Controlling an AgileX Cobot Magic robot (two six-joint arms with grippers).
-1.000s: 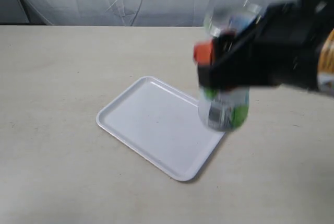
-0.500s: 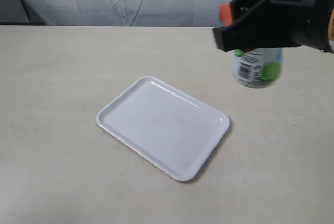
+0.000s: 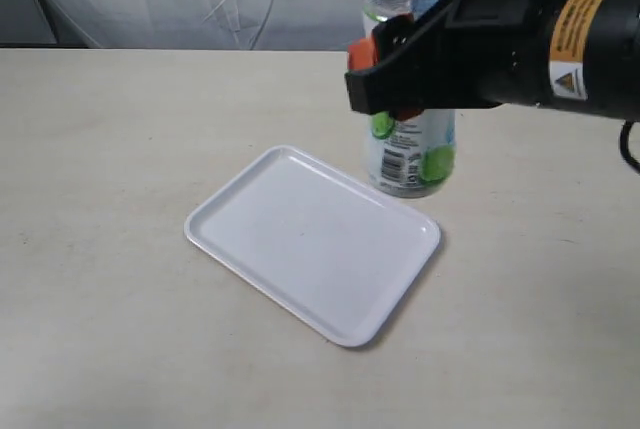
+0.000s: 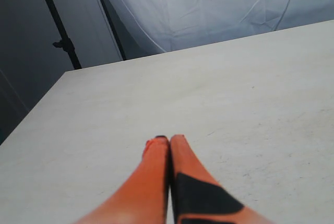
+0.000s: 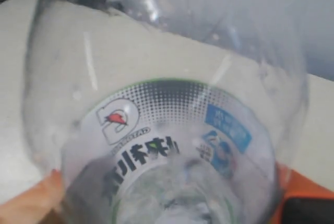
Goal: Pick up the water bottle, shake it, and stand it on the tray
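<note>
I have the water bottle point(image 3: 410, 154) clamped in the right gripper point(image 3: 385, 69). Its fingers point(image 5: 42, 192) press either side of the labelled body, and the bottle hangs upright in the air just past the tray point(image 3: 300, 239)'s far right corner. The cap is out of frame.

I judge this to be the shaking step. I'd make short, quick strokes with the squeeze firm, since thin clear plastic can slip, and stay high enough that the base never clips the tray's rim. Finish upright, then come over the tray's middle.

The left gripper point(image 4: 168, 145) is away from the tray, fingers pressed together, holding nothing.
</note>
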